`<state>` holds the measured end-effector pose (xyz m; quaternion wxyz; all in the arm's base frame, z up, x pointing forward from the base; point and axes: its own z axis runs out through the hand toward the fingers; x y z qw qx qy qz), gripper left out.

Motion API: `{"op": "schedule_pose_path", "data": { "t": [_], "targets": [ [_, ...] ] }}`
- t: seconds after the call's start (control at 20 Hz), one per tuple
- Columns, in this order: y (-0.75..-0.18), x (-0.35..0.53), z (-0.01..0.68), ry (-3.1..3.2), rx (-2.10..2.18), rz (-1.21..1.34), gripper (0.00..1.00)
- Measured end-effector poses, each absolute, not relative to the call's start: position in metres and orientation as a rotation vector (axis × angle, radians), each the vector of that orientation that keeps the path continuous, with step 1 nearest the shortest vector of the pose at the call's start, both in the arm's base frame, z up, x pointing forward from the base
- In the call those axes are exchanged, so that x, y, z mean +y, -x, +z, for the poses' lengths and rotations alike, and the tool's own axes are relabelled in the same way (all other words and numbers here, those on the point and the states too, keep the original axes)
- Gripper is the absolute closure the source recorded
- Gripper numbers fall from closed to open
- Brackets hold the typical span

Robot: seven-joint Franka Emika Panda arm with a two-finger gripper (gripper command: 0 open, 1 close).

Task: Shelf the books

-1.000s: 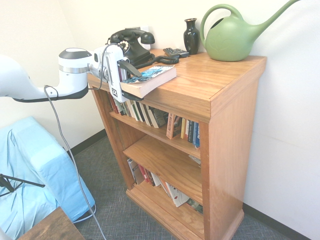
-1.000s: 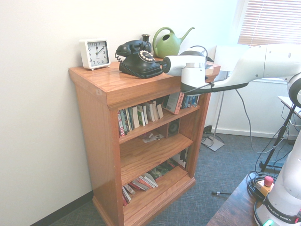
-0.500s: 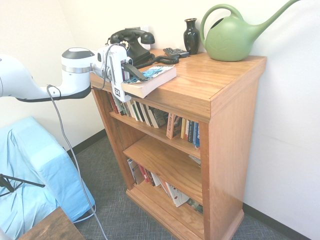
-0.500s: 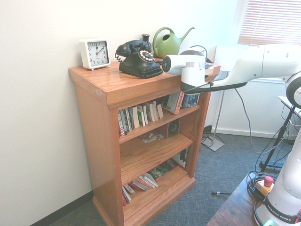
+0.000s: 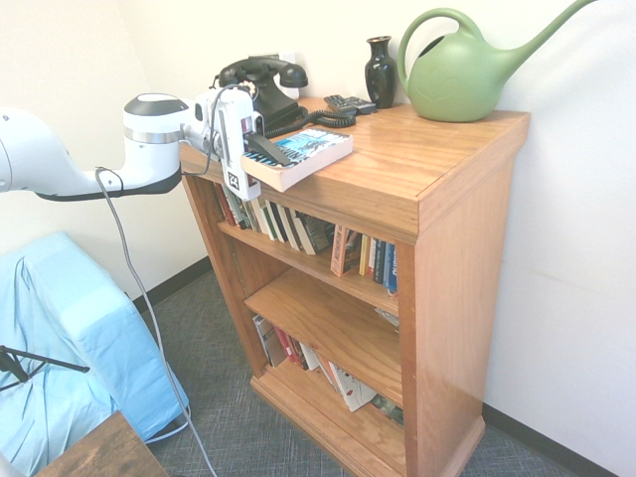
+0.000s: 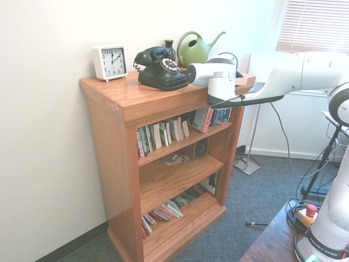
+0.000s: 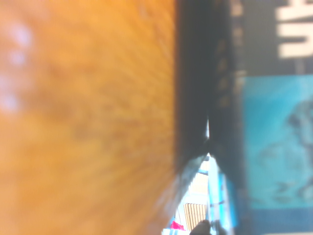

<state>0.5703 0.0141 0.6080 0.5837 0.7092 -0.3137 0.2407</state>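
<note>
One book (image 5: pixel 298 156) to shelve, none shelved yet. Lies flat on the bookcase top (image 5: pixel 417 164), near corner past the front edge, just beside the black telephone (image 5: pixel 260 84). Gripper (image 5: pixel 266 159) level at that corner, one dark finger over the cover, one under; looks to be pinching the book, though firm hold can't be confirmed. Remaining: lift clear, turn upright, slot into the upper shelf row (image 5: pixel 288 224), likely the gap left of the leaning orange book (image 5: pixel 345 250).

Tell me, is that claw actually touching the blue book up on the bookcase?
Touching. In the first exterior view the claw has one dark finger lying flat on the cover of the book, at the end overhanging the bookcase.
</note>
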Motion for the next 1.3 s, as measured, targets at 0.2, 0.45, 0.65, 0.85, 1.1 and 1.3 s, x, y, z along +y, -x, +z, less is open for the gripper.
{"op": "schedule_pose_path", "data": {
  "t": [0.2, 0.45, 0.65, 0.85, 1.1, 1.3],
  "targets": [
    [-0.572, 0.014, 0.608, -1.656, -0.733, 0.561, 1.0],
    [-0.572, 0.014, 0.61, -1.658, -0.734, 0.562, 1.0],
    [-0.568, 0.015, 0.623, -1.675, -0.744, 0.597, 1.0],
    [-0.538, 0.019, 0.662, -1.767, -0.833, 0.635, 1.0],
    [-0.462, 0.038, 0.7, -2.002, -0.935, 0.691, 1.0],
    [-0.402, 0.044, 0.682, -2.201, -1.0, 0.682, 1.0]
  ]
}}
